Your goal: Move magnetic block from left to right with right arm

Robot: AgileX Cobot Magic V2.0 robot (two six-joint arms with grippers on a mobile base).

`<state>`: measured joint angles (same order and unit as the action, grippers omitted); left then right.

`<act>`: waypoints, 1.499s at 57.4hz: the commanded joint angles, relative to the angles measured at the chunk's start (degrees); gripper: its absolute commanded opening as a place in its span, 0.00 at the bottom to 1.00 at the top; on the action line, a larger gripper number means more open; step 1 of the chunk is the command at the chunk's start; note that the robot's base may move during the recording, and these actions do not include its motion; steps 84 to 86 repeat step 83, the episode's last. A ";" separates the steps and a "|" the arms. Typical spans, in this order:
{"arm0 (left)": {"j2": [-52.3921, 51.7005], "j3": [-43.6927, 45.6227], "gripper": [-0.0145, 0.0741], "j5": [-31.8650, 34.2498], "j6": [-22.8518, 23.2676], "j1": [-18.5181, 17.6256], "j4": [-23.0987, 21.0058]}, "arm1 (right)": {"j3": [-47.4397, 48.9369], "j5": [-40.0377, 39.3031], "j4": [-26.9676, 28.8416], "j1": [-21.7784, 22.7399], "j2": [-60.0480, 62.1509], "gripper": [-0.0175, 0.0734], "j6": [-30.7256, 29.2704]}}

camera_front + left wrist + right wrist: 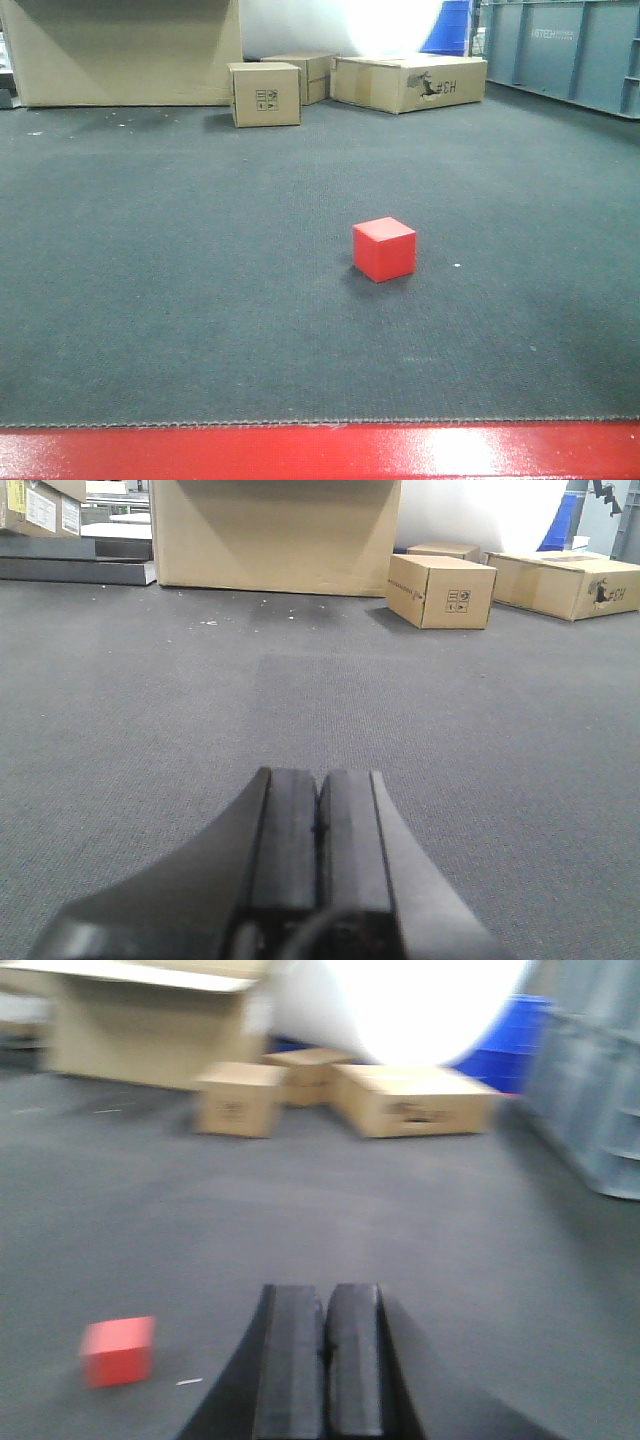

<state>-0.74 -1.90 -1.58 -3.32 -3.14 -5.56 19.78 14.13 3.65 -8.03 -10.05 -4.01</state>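
Red cube [384, 249] sits alone on the grey carpet [180, 300], centre-right in the front view, lower left in the right wrist view (blurred). Right gripper [322, 1360] and left gripper [318, 865]: jaws pressed together, empty; likely no grasp begun yet.

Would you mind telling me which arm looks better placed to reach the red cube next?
Right. The magnetic block appears in the right wrist view, just left of the shut right claw; the left claw, also shut, sees no block.

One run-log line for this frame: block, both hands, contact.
block: on carpet, free | right hand: shut, empty, block to its left | left hand: shut, empty | contact: none
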 commanded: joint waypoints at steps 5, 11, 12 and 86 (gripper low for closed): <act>-0.54 -0.37 0.02 4.84 0.34 0.08 -0.27 | -6.78 -13.45 -0.48 9.35 2.45 0.26 -0.16; -0.54 -0.37 0.02 4.84 0.34 0.08 -0.27 | -13.25 -16.69 -0.48 11.81 6.41 0.26 -0.16; -0.54 -0.37 0.02 4.84 0.34 0.08 -0.27 | -14.38 -17.08 -0.48 11.96 6.98 0.26 -0.16; -0.54 -0.37 0.02 4.84 0.34 0.08 -0.27 | -21.55 -17.41 -0.34 12.27 11.87 0.26 -0.11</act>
